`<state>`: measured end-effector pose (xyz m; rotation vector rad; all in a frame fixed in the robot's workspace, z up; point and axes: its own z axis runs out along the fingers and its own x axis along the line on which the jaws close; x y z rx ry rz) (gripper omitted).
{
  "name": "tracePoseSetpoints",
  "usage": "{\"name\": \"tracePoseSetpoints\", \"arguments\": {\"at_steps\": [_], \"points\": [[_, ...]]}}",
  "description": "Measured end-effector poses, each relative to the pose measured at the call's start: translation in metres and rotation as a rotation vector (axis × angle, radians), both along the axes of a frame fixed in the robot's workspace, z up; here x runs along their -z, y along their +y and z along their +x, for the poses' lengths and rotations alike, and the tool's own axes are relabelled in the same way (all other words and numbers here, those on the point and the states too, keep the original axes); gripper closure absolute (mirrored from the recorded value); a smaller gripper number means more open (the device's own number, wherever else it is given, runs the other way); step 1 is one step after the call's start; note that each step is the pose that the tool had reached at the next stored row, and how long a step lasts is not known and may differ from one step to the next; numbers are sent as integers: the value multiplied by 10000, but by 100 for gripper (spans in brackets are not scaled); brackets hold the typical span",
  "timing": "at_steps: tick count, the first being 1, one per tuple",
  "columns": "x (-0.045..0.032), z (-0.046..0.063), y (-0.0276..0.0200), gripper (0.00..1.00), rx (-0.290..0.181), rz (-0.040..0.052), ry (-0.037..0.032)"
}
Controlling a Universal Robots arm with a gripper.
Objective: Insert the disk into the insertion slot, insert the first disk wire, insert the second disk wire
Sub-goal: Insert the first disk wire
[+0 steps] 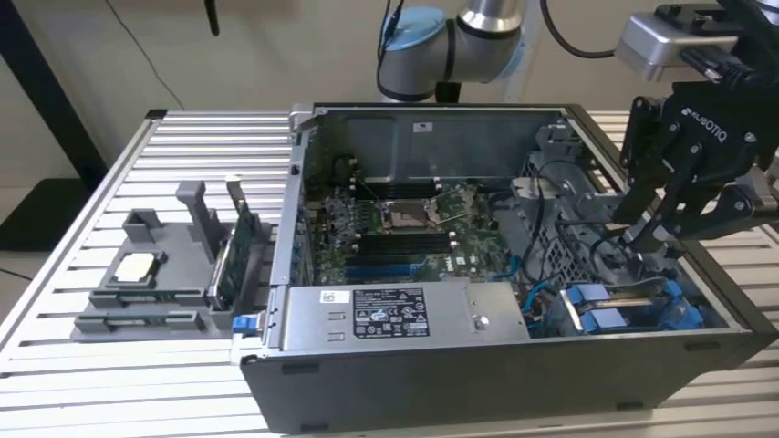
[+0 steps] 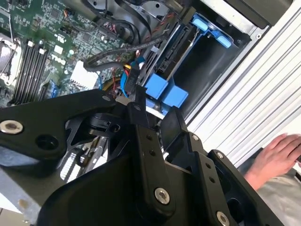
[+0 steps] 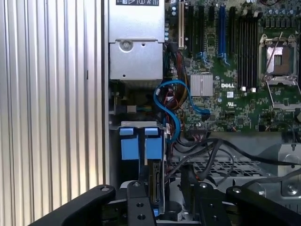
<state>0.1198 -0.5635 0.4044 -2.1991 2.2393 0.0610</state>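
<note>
The disk stands edge-on in the insertion slot, and its blue carrier tabs show in both wrist views. In the exterior view the blue carrier sits low in the drive cage at the case's right front corner. My black gripper hangs just above that cage, open, with its fingers astride the disk's edge and not touching it. A black wire with a connector lies loose right by the fingertips. A blue wire curls between the cage and the motherboard.
The grey power-supply box lies along the case front, next to the cage. The motherboard fills the case floor. A grey fixture with parts stands on the slatted table. A person's hand rests outside the case.
</note>
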Motion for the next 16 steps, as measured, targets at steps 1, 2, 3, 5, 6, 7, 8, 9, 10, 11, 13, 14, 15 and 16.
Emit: {"name": "tracePoseSetpoints", "arguments": {"at_steps": [1, 2, 3, 5, 6, 7, 8, 9, 10, 11, 13, 14, 15, 16], "points": [[-1, 0, 0, 60, 0, -2, -2], [0, 0, 0, 60, 0, -2, -6], [0, 0, 0, 60, 0, -1, -10], [0, 0, 3, 60, 0, -1, -13], [1, 0, 4, 60, 0, 0, -16], [2, -1, 6, 60, 0, -1, -21], [3, -2, 7, 60, 1, -1, -27], [5, -3, 9, 60, 1, 0, -34], [6, -4, 10, 60, 1, 0, -42], [8, -5, 12, 60, 0, 1, -49], [10, -7, 19, 60, 0, 4, -65], [13, -8, 22, 60, 0, 11, -77], [17, -9, 24, 60, 0, 19, -89], [21, -11, 26, 60, 1, 27, -105]]}}
